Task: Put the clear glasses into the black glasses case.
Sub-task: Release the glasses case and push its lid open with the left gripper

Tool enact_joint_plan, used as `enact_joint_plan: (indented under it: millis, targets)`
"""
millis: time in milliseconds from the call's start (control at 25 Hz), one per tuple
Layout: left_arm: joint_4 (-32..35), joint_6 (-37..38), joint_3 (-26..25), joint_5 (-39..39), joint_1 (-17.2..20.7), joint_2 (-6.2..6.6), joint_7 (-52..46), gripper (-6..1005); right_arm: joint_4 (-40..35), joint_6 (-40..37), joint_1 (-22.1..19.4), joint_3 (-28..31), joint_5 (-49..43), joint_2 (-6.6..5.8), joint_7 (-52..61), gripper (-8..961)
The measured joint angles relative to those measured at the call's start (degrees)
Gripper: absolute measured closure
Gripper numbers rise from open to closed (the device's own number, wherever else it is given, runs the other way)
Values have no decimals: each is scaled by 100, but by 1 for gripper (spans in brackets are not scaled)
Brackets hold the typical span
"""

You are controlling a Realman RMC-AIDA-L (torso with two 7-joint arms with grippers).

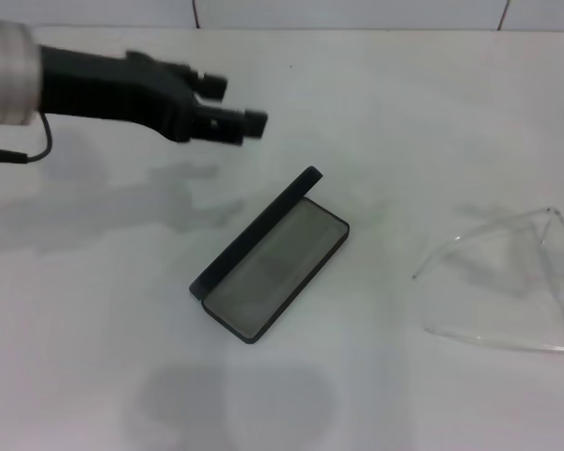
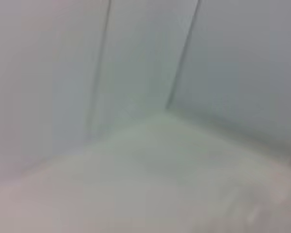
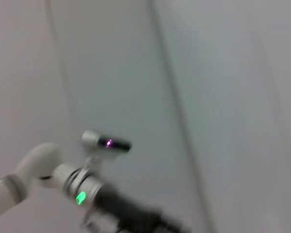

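Note:
The black glasses case (image 1: 274,266) lies open in the middle of the white table, with its lid (image 1: 254,230) raised along the far-left edge and the grey lining bare. The clear glasses (image 1: 508,282) rest unfolded on the table at the right, well apart from the case. My left gripper (image 1: 233,103) hovers above the table behind and to the left of the case, open and holding nothing. The right gripper is out of view. The left arm (image 3: 63,177) also shows in the right wrist view, far off.
A white tiled wall (image 1: 357,11) runs along the table's back edge. The left wrist view shows only a blurred wall corner (image 2: 167,109) and table surface. Bare table lies between the case and the glasses.

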Motion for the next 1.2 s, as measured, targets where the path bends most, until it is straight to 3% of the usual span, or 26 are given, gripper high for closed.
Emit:
enact_joint_plan:
  millis: [200,480,960,1200]
  targets:
    - [836,-99,1647,2070,-422,-7,-1712,235,0,-439,-394,1101,-7,31,1,143]
    - [968,-491,3143,2907,-611,-25,-2744,237,9,-607,-455,1419,-29,41,-50,143]
    - [-363,-1234,3551,3013,-923,-43,-3034,242,68,-519,-409,1471,-159,51,-234,143]
    - [-714,-1495,3749,3244,-951,-46,-3021,243,84,-512,-456,1475,-159,105,-283,143]
